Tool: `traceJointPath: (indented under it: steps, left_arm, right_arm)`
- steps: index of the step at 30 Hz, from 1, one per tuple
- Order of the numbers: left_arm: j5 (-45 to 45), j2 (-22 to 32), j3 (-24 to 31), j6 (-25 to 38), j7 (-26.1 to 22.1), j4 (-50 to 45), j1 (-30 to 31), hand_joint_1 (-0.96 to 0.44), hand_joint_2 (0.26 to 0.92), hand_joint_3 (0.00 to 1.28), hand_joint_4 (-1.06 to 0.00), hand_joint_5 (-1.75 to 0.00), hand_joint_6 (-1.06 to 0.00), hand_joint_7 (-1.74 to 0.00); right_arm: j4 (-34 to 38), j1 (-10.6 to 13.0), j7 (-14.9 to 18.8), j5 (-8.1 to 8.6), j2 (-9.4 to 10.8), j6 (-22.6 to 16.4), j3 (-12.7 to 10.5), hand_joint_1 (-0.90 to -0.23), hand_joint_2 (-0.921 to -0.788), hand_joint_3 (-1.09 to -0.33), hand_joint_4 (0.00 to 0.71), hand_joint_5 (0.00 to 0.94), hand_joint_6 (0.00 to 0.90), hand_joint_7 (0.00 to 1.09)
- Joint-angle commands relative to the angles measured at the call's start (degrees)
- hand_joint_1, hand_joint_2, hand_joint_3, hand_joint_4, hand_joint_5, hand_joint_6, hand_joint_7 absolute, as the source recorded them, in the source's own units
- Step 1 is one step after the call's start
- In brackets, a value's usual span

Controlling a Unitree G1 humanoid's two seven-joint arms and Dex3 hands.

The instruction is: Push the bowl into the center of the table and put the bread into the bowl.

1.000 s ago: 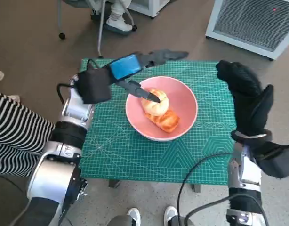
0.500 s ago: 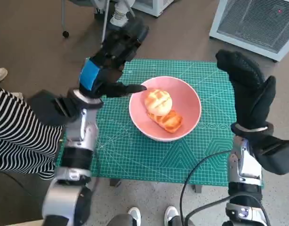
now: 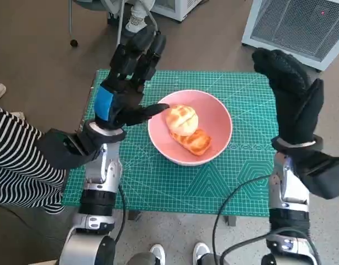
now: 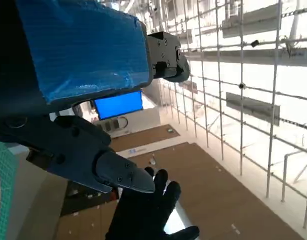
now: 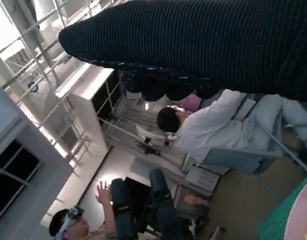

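Note:
A pink bowl [image 3: 216, 118] stands near the middle of the green mat [image 3: 158, 176] and holds two breads: a round scored bun [image 3: 182, 118] and a glazed roll [image 3: 195, 142]. My left hand [image 3: 125, 88] is raised upright just left of the bowl, fingers spread and pointing up, holding nothing; its thumb reaches toward the bowl's rim. My right hand [image 3: 291, 96] in the black glove is raised at the table's right side, fingers apart and empty. The left wrist view shows the blue-taped back [image 4: 78, 50] and the gloved right hand [image 4: 146, 212] beyond.
A striped sleeve of a person [image 3: 17, 160] is at the left edge. A white appliance with a grille [image 3: 302, 27] stands at the back right, chair legs and feet [image 3: 133, 22] behind the table. In the right wrist view, people [image 5: 208, 130] sit nearby.
My left hand has lifted off the bun in the bowl, swung back to the left and turned upright with its fingers spread. The right hand has barely moved.

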Motion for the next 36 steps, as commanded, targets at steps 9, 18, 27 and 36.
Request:
traceJointPath:
  steps: [9,18,27,36]
  left_arm:
    - [0.24,-1.36,-0.25,-0.58,0.92,-0.80,1.23,-0.46,0.905,0.07,-0.19,-0.04,0.00,-0.57]
    - [1.33,-0.27,-1.09,0.19,0.84,-1.13,1.02,-0.43,0.904,0.06,-0.19,-0.04,0.00,-0.59]
    - [1.50,-0.17,-1.65,0.84,1.71,-2.20,1.13,-0.42,0.905,0.06,-0.18,-0.04,0.00,-0.60]
    - [1.17,-0.15,-1.92,1.51,2.03,-2.98,1.14,-0.41,0.905,0.07,-0.18,-0.04,0.00,-0.60]
  right_arm:
    - [-0.92,-0.55,-0.92,-1.75,-1.29,2.67,1.15,-0.763,-0.921,-0.728,0.211,0.007,0.066,0.58]
    - [-1.73,-0.15,-1.00,-1.99,-2.10,4.20,0.93,-0.763,-0.921,-0.727,0.213,0.007,0.063,0.57]
    - [-3.65,0.70,-1.76,-2.23,-2.22,6.17,0.94,-0.757,-0.921,-0.726,0.214,0.006,0.065,0.56]
    - [-5.26,1.51,-2.70,-2.47,-2.14,7.66,1.09,-0.764,-0.921,-0.718,0.214,0.005,0.068,0.56]
